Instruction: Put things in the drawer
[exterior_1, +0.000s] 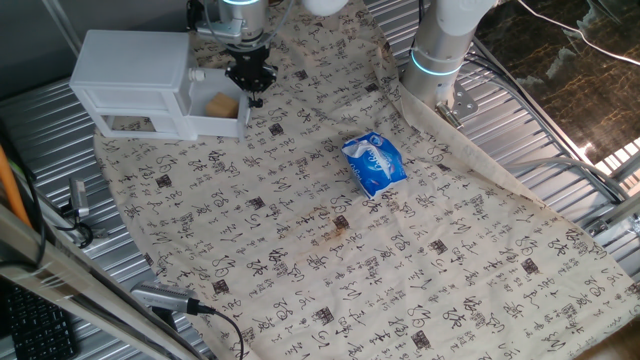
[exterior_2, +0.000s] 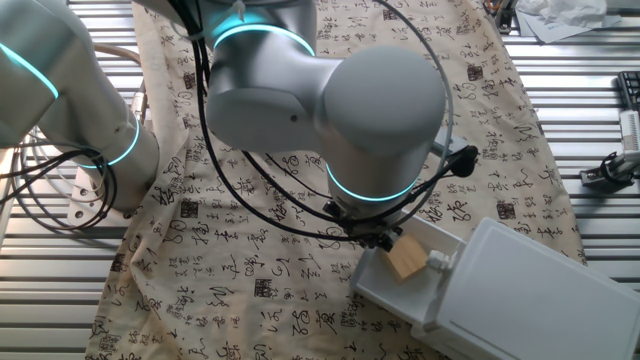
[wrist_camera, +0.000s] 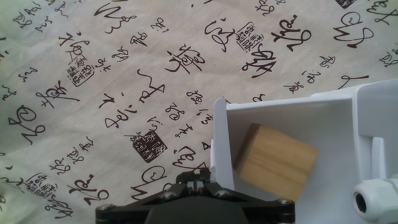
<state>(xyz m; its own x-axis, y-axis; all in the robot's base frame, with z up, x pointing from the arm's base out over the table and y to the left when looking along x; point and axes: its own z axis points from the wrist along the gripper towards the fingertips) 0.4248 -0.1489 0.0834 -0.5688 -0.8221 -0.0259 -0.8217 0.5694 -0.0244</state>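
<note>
Cloth (exterior_1: 330, 260) with black printed characters covers the surface, and its near part carries only a small brown stain. Farther in, close to the middle of the cloth, lies a blue packet (exterior_1: 374, 163), well apart from everything else.

Toward the far left corner of the surface stands a white cabinet (exterior_1: 130, 75). Its drawer (exterior_1: 218, 122) is pulled out to the right side, and the drawer's front wall (wrist_camera: 219, 143) is seen from above in the hand view. Inside the drawer rests the wooden block (exterior_1: 221, 103), light tan and plain. In the hand view the block (wrist_camera: 275, 162) sits tilted on the white floor of the drawer, near the front wall, with one corner turned toward this wall. In the other fixed view the block (exterior_2: 405, 257) lies in the open drawer (exterior_2: 385, 290) just below the robot's wrist.

The claw (exterior_1: 251, 80) hangs over the front edge of the drawer, just beside the block and not holding it. In the hand view the dark base of the claw (wrist_camera: 198, 190) shows at the lower border, and the fingers are closed.

At the far edge stands the grey arm base (exterior_1: 440, 50) with a blue light ring.
</note>
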